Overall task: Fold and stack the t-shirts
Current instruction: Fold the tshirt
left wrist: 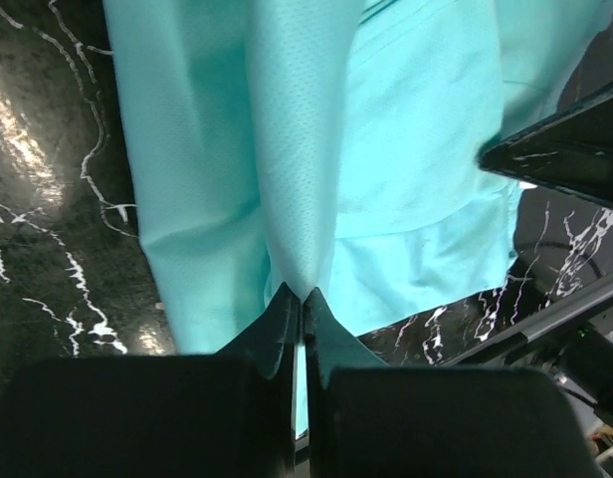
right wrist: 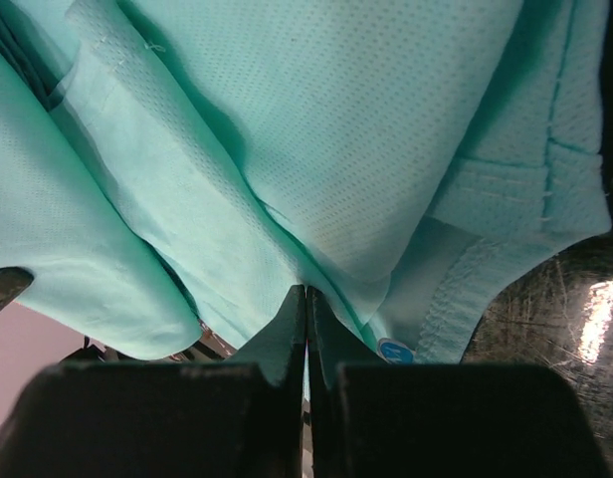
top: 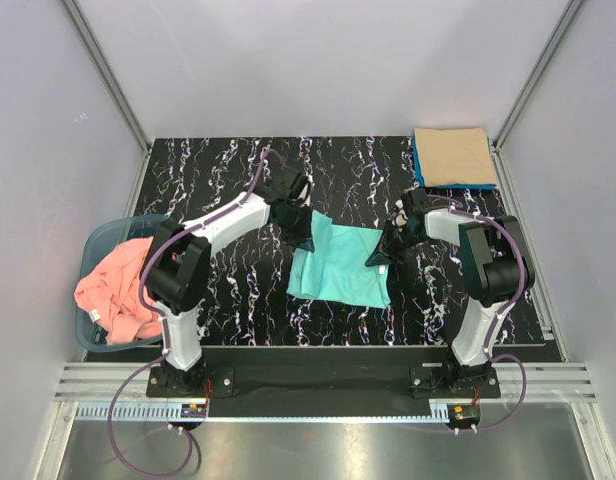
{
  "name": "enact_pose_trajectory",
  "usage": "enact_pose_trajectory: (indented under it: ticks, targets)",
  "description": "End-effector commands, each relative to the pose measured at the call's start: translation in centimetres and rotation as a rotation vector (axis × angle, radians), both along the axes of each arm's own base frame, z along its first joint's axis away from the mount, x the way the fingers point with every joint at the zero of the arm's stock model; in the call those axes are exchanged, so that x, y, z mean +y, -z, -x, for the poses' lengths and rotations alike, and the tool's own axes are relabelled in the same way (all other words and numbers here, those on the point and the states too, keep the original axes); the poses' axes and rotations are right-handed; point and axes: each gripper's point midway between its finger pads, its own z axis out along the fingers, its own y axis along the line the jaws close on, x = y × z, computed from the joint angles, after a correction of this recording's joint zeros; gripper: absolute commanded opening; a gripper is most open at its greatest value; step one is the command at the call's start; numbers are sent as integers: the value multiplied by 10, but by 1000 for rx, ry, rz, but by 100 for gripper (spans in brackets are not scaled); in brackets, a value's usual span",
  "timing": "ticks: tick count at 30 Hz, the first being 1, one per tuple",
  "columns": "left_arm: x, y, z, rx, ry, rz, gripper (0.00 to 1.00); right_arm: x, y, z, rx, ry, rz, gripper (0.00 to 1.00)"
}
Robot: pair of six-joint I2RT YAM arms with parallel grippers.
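our left pincer is pinched tight on a fold of the turquoise shirt, and our right pincer clamps its opposite edge. that shirt lies dead centre, only partly folded. at one o'clock the tan shirt sits folded on the blue shirt. at nine o'clock the pink shirt waits crumpled in the basket. we judge the job about half done.

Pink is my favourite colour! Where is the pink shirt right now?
In the top view the pink shirt lies crumpled in the blue-grey basket at the left side of the table, right beside the left arm.
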Motion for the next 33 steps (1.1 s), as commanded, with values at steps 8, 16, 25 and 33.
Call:
enact_pose_trajectory:
  ticks: [8, 16, 25, 33]
  targets:
    - [-48, -58, -2, -108, -41, -95, 0, -4, 6, -6, -17, 25, 19, 0]
    - [-95, -58, 15, -90, 40, -95, 0, -2, 9, -5, -3, 33, 4, 0]
    - [-119, -55, 17, -64, 49, -69, 0, 3, 12, 0, 7, 35, -37, 0]
    - [-133, -51, 21, -20, 26, -58, 0, 4, 14, 0, 15, 31, -42, 0]
